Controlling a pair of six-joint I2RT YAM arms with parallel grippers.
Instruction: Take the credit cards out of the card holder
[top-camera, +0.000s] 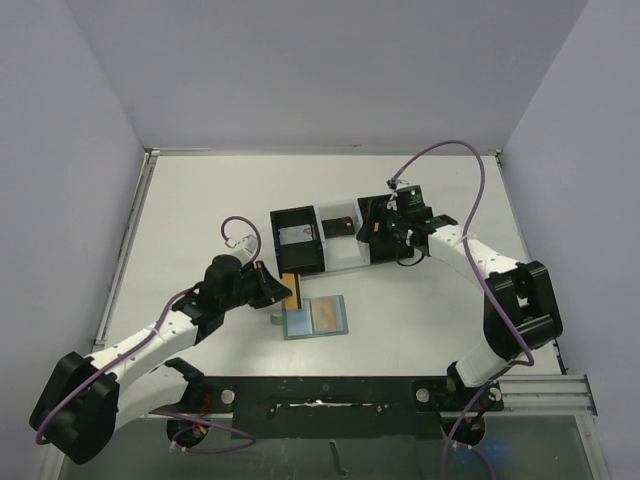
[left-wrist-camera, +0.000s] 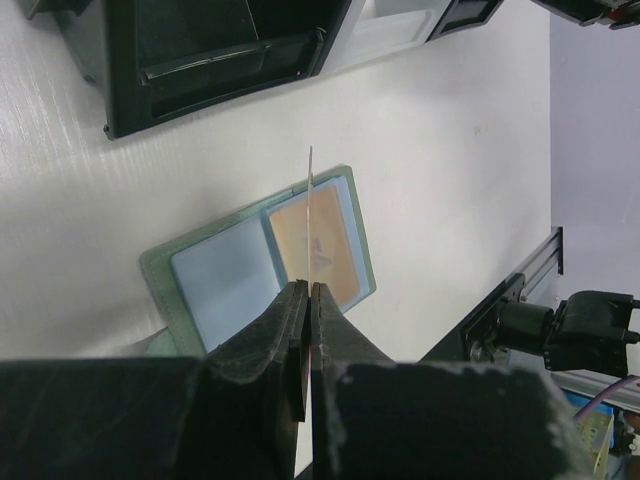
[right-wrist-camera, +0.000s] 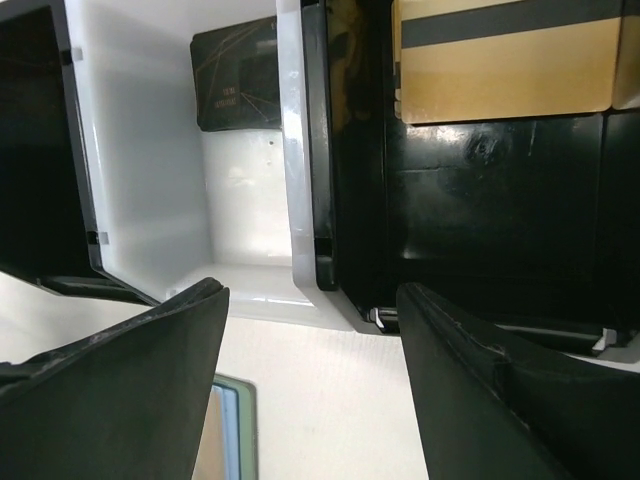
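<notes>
Card (left-wrist-camera: 311, 215) pinched in left gripper (left-wrist-camera: 308, 288) above the holder (left-wrist-camera: 155, 272) wants a firm, straight lift; right gripper (right-wrist-camera: 310, 300) hangs open beyond the holder.

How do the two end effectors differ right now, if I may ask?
The left end effector is shut on a gold-orange card; the right end effector is open and empty. The left is by the card holder; the right hovers over the boxes. Both have black fingers.

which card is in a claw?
The edge-on card pinched in the left claw, over the holder. The dark card lies in the white bin, the gold one in the right black bin.
</notes>
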